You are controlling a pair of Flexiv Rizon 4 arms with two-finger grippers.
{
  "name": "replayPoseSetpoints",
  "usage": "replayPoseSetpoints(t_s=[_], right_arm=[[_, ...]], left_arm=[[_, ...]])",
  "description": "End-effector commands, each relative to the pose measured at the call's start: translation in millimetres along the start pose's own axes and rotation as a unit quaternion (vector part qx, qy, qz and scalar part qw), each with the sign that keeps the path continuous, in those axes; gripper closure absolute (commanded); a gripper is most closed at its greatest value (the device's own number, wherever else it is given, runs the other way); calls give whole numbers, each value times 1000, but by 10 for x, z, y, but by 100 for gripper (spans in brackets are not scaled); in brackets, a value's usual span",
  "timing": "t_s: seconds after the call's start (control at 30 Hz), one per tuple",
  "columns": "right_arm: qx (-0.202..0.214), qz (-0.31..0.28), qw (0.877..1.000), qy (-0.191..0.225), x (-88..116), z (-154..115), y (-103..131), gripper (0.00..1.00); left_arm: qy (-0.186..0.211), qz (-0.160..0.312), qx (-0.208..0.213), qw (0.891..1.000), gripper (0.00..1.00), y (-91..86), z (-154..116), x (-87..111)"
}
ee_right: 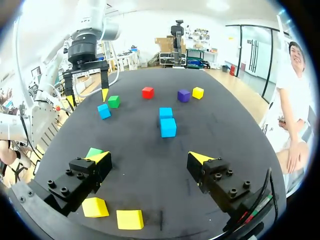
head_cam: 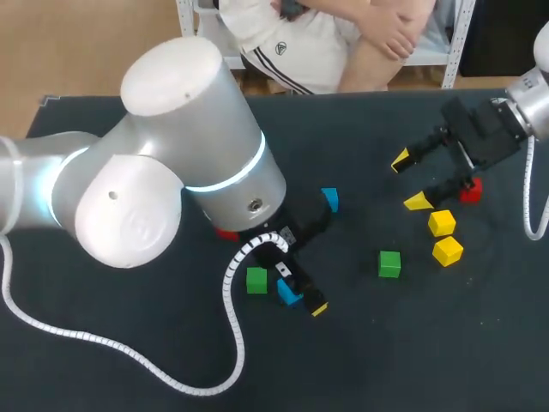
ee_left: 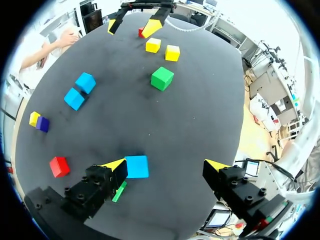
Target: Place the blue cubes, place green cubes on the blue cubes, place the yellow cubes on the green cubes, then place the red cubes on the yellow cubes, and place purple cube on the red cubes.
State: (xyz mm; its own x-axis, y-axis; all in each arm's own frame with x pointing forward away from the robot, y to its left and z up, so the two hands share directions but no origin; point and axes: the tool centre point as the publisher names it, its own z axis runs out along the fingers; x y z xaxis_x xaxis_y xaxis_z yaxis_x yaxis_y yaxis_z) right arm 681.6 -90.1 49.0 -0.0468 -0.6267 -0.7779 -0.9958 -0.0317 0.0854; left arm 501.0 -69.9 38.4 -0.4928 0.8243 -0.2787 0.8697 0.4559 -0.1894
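Blue cube (ee_left: pixel 136 166): on the table (head_cam: pixel 360 360) between my left gripper's (ee_left: pixel 165 164) spread fingers, beside one tip, not clamped.
Right gripper (ee_right: pixel 150 158): open and empty, over the table near two yellow cubes (ee_right: pixel 94 206).
Risk, left: closing off-centre could, I judge, skid the blue cube or nudge the green cube (head_cam: pixel 256 280) beside that finger.
Risk, right: a descent could clip the second green cube (ee_right: pixel 94 152) by its finger.
Room: bare table lies between my grippers.
Edge: the yellow cube beside the purple one sits nearest it.
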Motion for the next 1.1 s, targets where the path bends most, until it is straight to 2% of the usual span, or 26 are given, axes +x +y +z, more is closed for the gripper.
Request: replayPoseSetpoints(t_s=[0.03, 0.33, 0.4, 0.6, 0.73, 0.9, 1.1], right_arm=[[0, -1, 1000, -1, 2, 0, 2, 0], [0, -1, 1000, -1, 2, 0, 2, 0], [0, -1, 1000, -1, 2, 0, 2, 0], [0, -1, 1000, -1, 2, 0, 2, 0], [0, -1, 1000, -1, 2, 0, 2, 0], [0, -1, 1000, -1, 2, 0, 2, 0], [0, -1, 1000, -1, 2, 0, 2, 0]], left_arm=[[-4, -4, 13, 1000, 0, 93, 39, 36], [-17, 1, 12, 1000, 0, 174, 159, 130], [-25, 5, 10, 1000, 0, 214, 185, 114], [-15, 36, 9, 999, 0, 316, 204, -38], [-13, 41, 11, 999, 0, 340, 234, -60], [-16, 37, 15, 999, 0, 340, 273, -31], [-15, 19, 2, 1000, 0, 239, 217, 37]])
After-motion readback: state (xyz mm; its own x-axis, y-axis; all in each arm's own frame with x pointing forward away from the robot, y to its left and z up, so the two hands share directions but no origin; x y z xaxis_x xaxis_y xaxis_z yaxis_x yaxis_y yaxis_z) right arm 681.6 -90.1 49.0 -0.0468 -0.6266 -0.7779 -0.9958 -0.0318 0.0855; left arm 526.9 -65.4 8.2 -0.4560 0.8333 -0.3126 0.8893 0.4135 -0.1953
